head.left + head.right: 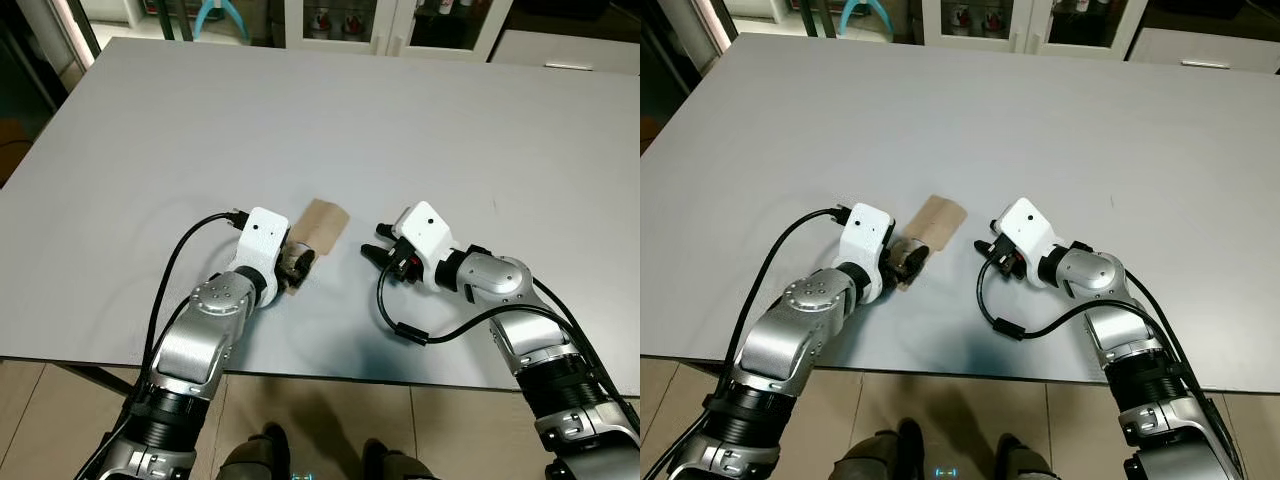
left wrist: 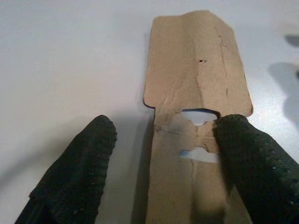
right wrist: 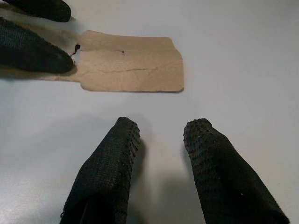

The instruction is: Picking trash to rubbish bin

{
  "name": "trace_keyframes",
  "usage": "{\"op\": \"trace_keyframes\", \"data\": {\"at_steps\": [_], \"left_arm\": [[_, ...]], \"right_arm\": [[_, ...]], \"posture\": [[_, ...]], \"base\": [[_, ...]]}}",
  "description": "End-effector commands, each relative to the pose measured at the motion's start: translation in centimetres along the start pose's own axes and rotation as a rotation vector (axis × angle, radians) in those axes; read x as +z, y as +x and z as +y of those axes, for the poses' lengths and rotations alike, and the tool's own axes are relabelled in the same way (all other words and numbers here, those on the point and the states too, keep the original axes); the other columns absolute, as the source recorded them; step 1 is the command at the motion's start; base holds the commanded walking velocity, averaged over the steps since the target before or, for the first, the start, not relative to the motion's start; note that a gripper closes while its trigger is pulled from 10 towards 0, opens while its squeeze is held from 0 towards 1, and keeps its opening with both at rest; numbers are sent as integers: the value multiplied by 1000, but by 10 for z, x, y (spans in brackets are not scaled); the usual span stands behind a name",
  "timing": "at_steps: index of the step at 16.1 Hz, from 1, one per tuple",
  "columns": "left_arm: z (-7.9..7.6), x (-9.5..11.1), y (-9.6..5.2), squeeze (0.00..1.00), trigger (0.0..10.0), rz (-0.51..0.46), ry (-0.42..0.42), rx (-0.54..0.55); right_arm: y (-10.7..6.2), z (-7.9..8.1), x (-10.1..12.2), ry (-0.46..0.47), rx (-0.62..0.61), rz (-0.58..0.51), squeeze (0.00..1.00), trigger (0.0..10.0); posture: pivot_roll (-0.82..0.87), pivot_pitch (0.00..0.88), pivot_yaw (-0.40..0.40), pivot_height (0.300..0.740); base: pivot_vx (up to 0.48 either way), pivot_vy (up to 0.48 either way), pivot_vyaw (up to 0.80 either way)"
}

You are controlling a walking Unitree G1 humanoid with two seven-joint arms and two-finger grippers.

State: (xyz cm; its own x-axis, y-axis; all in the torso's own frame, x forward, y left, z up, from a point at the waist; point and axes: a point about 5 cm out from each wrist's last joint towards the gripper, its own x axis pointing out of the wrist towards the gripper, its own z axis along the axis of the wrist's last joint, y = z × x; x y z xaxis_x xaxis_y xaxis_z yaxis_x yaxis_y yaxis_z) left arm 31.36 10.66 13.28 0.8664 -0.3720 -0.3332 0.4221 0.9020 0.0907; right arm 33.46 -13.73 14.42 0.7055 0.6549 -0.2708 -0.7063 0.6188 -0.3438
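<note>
A flat piece of brown cardboard (image 1: pixel 322 222) lies on the grey table (image 1: pixel 300 110) near its front edge. My left gripper (image 1: pixel 297 262) rests at the cardboard's near end, open. In the left wrist view the cardboard (image 2: pixel 196 70) runs between the fingers: one fingertip (image 2: pixel 93 140) sits on bare table beside it, the other (image 2: pixel 238 135) lies against its torn edge. My right gripper (image 1: pixel 375 252) is open, low over the table just right of the cardboard (image 3: pixel 131 70), pointing at it with a gap between. The left gripper's fingers (image 3: pixel 32 51) touch the cardboard's near end in the right wrist view.
The table's front edge (image 1: pixel 330 375) runs just below both arms, with tiled floor (image 1: pixel 330 420) beneath. Black cables (image 1: pixel 400 325) loop from each wrist onto the table. Cabinets (image 1: pixel 390 25) stand behind the far edge. The tabletop spreads wide beyond the cardboard.
</note>
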Motion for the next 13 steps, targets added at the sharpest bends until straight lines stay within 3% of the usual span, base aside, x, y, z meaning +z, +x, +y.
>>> {"op": "trace_keyframes", "data": {"at_steps": [1, 13], "left_arm": [[-12, -33, 2, 0, 0, 136, -60, -78], [-15, -32, 2, 0, 0, 110, -105, -89]], "right_arm": [[-2, -1, -1, 1, -11, 2, 0, 10000], [-2, 0, -3, 8, -9, 9, 0, 10000]], "posture": [[-77, 184, 7, 740], [-81, 188, 4, 740]], "base": [[0, 0, 0], [0, 0, 0]]}}
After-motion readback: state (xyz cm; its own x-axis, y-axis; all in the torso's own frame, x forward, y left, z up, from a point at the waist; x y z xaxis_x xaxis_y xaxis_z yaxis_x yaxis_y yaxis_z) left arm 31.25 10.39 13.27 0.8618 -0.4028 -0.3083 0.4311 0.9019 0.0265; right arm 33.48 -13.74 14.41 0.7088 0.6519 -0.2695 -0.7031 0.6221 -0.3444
